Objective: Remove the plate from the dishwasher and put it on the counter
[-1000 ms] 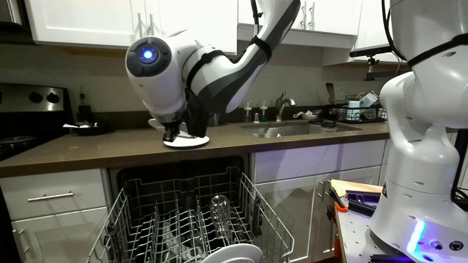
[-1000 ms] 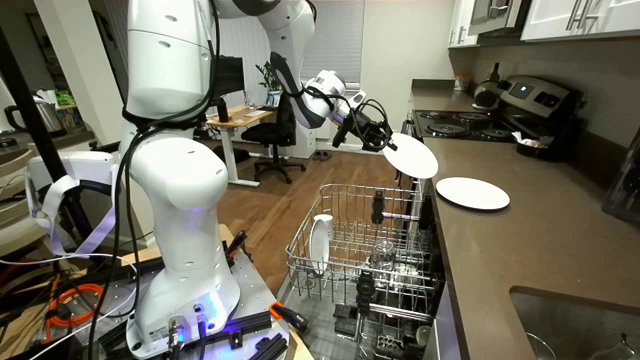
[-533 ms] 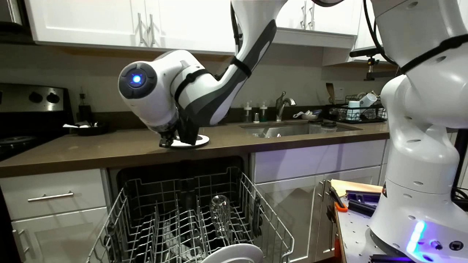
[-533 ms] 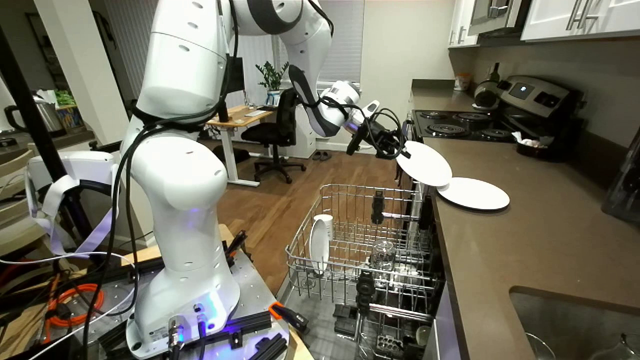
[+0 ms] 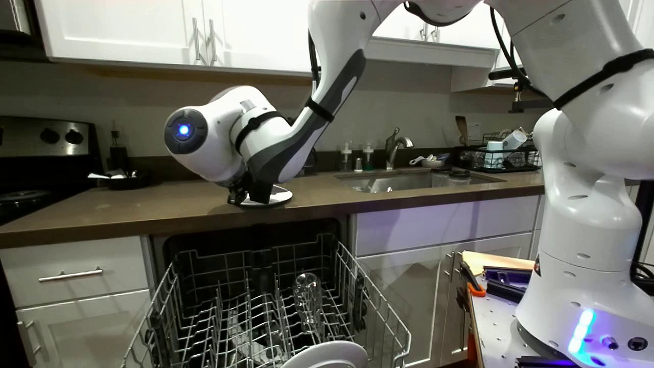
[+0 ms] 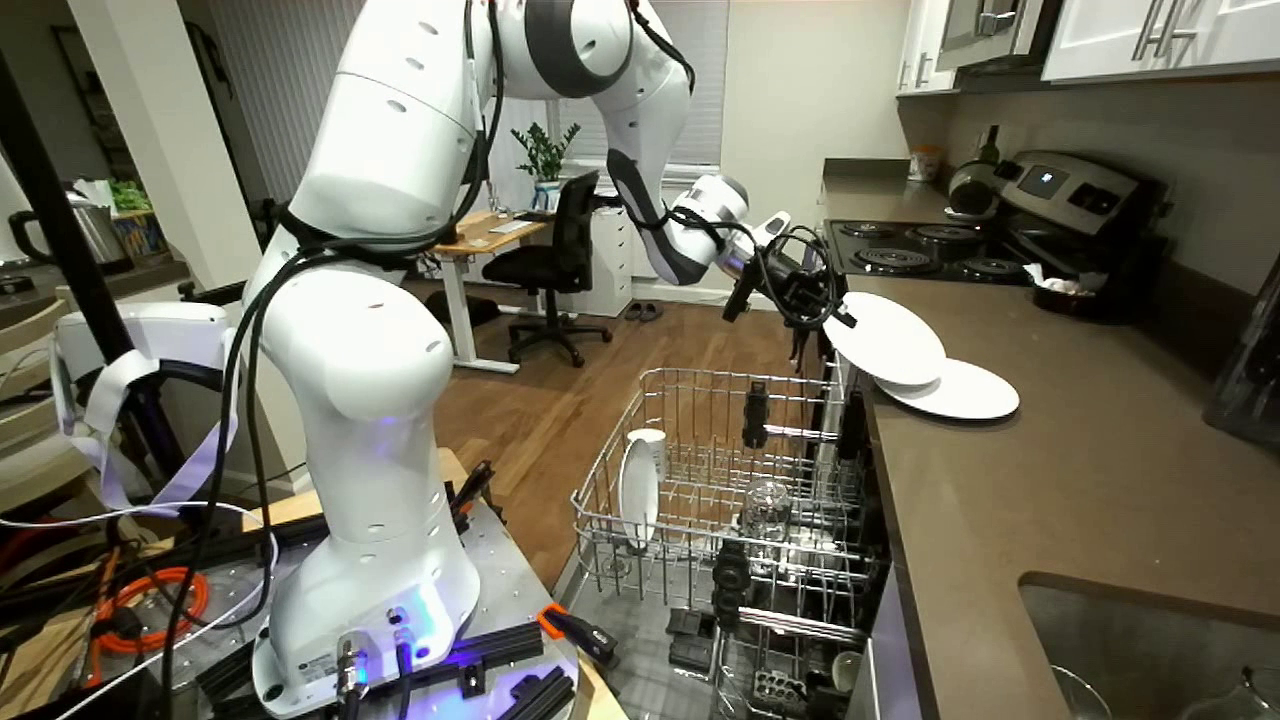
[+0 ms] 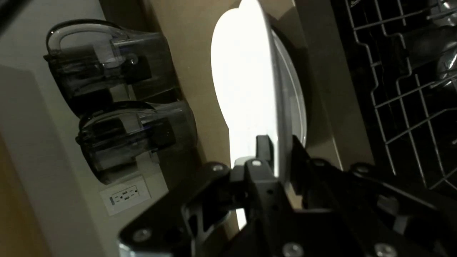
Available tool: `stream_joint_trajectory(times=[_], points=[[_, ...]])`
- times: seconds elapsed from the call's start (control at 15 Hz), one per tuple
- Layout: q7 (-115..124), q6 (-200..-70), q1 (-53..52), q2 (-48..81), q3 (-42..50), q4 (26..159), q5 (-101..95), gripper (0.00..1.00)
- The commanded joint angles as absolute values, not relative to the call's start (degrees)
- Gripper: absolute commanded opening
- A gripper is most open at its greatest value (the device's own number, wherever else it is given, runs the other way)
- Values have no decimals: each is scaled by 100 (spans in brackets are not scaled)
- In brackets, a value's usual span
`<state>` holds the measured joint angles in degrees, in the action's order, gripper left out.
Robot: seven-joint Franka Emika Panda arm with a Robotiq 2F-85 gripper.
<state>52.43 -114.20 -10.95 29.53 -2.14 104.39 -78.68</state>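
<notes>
The black gripper (image 7: 282, 153) has a smooth, round white plate (image 6: 885, 335) pinched at the rim, tilted over a second white plate (image 6: 975, 392) lying flat on the brown counter (image 6: 1080, 480); whether they touch, I can't tell. Lower down, the dishwasher's (image 5: 217, 237) grey wire rack (image 5: 260, 306) holds a clear glass (image 5: 308, 299).

Brown plank flooring (image 6: 560, 400) stretched away from the front edge of the worktop (image 6: 1060, 490) towards a wooden-topped desk (image 6: 480, 238), a black office chair (image 6: 572, 245) and a white drawer cabinet (image 6: 612, 265), with a window blind (image 6: 708, 60) behind. Along the worktop's back edge ran a beige wall (image 5: 153, 112), brightly lit white wall cabinets (image 5: 122, 30) above it.
</notes>
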Motion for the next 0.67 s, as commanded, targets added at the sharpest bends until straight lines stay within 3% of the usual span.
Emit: stream_joint_trajectory(times=[0.0, 0.6], points=[[5232, -11172, -976, 3157, -191, 10102, -7901, 8], [5086, -11233, -670, 3460, -76, 9781, -7751, 8]])
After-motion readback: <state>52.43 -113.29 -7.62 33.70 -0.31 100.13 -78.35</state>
